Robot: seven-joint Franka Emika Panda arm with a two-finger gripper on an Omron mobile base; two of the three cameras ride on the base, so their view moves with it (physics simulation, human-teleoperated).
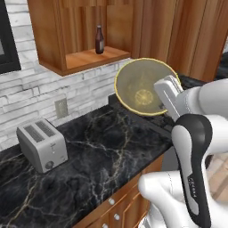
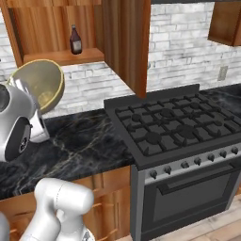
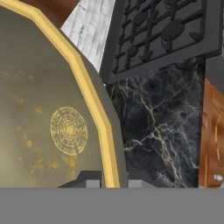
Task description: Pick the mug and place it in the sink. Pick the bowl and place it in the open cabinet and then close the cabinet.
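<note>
Currently, at upper left you're facing the open reddish-brown wooden cabinet [image 1: 84, 58]; right of centre, the gripper [image 3: 113, 183] is pinching the wide yellow-rimmed olive bowl's [image 1: 140, 87] rim, carrying it tilted. Swinging carelessly risks striking the brown bottle [image 1: 99, 40].

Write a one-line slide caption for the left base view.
The tool holds the tilted bowl by its rim above the black marble counter, below the open cabinet with a bottle inside.

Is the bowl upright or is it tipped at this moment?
Tipped. The bowl is held in the air on its side by the gripper, its olive inside facing sideways, below the open cabinet shelf.
</note>
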